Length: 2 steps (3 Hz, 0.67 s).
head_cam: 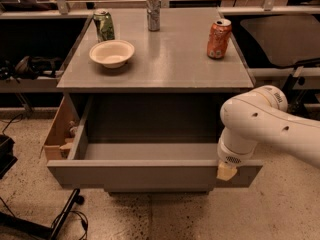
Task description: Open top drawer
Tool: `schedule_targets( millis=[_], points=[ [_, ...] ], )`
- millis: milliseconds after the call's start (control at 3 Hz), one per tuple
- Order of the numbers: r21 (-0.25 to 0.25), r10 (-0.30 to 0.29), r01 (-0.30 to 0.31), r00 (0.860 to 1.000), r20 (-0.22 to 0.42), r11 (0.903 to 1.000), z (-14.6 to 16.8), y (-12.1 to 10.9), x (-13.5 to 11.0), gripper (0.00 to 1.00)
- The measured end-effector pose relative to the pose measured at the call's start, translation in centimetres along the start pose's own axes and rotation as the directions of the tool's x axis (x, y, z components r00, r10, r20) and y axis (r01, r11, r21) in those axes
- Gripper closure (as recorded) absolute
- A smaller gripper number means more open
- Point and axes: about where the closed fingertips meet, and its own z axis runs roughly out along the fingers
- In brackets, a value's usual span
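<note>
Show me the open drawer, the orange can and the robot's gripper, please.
top drawer (140, 176): camera view, on its flat grey front panel.
orange can (219, 40): camera view, on the middle of the can's side.
gripper (226, 171): camera view, on its tan tip, at the right end of the drawer front.

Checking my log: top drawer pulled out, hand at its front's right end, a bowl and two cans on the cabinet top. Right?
No: the camera view shows three: green can, silver can, orange can. Rest holds: top drawer out, hand at its right end, bowl on the cabinet top.
</note>
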Motion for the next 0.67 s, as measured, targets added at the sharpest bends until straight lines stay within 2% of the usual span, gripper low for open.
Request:
schedule_targets(
  millis=[333,667],
  points=[
    [-0.009,0.010,-0.010,1.000,-0.002,0.9999,-0.3,1.8,1.1,1.00],
    [-0.036,0.024,-0.024,1.000,-0.013,0.9991,-0.7,4.5,2.0,1.00]
  ],
)
